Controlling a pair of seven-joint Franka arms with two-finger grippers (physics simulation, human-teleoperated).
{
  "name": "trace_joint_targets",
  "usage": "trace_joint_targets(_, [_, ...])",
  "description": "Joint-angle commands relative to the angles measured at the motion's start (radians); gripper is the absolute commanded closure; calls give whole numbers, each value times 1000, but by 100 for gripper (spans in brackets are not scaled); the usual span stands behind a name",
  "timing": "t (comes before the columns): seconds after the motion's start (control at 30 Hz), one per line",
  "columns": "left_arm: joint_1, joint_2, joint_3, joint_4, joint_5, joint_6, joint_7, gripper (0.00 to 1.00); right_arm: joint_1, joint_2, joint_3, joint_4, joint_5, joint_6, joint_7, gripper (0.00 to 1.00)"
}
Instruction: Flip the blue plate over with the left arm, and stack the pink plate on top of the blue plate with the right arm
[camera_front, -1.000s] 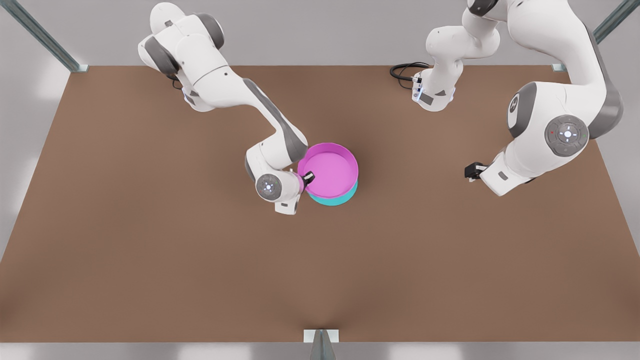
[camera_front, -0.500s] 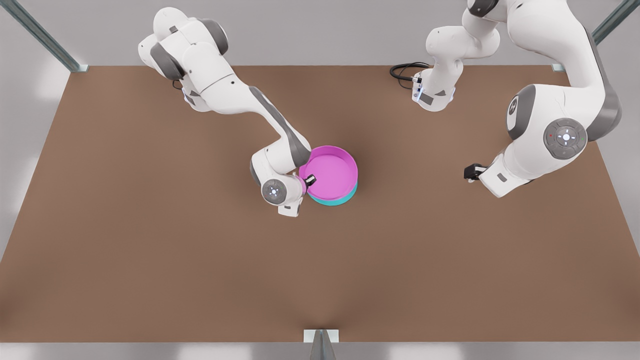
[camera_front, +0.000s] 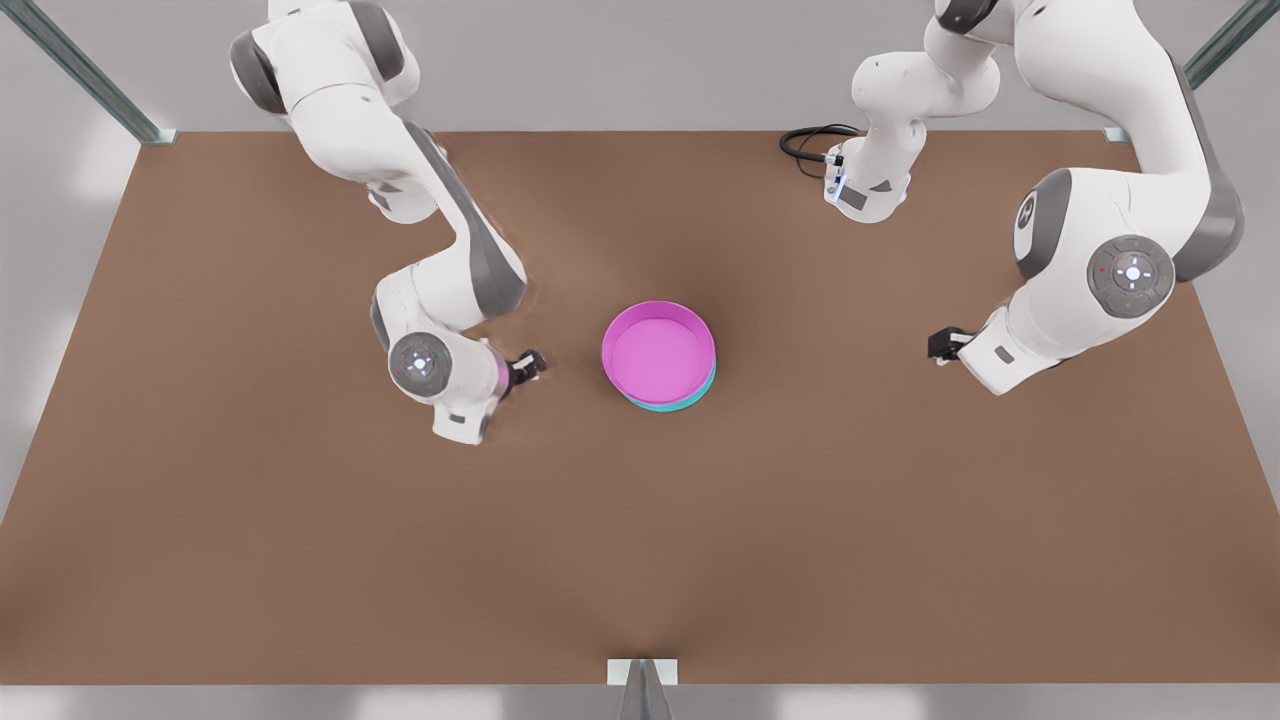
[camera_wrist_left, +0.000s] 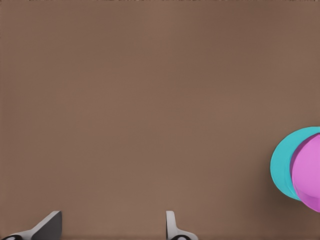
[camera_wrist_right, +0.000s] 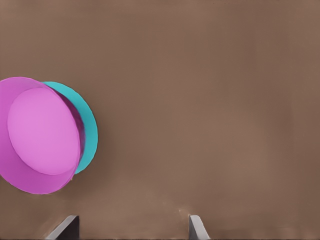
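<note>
Pink plate (camera_front: 658, 350) sitting rim-up on top of the blue plate (camera_front: 672, 407), both out on the brown bench (camera_front: 300, 550) between the two pincers.

On the front view's left: right pincer (camera_front: 527, 366), low over the bench, fingers (camera_wrist_right: 196, 227) spread apart and gripping nothing. Stack near this pincer's tips but clear of them, with bare bench in between, off to one side rather than straight ahead.

Middle: only a thin cyan crescent of the blue plate peeking out from under the pink one.

On the front view's right: left pincer (camera_front: 940, 345), waiting well apart from the stack, fingers (camera_wrist_left: 172, 226) likewise parted and empty, bare bench beneath, plates far off to its side.
</note>
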Motion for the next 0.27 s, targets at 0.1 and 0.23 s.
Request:
trace_joint_targets(0.1, [0,-5,0,2,0,-3,0,0,-154,-141,-1,2,-110,-9,108,0])
trace_joint_targets(0.23, [0,-6,0,3,2,-15,0,0,-172,-128,-3,25,-129,-11,111,0])
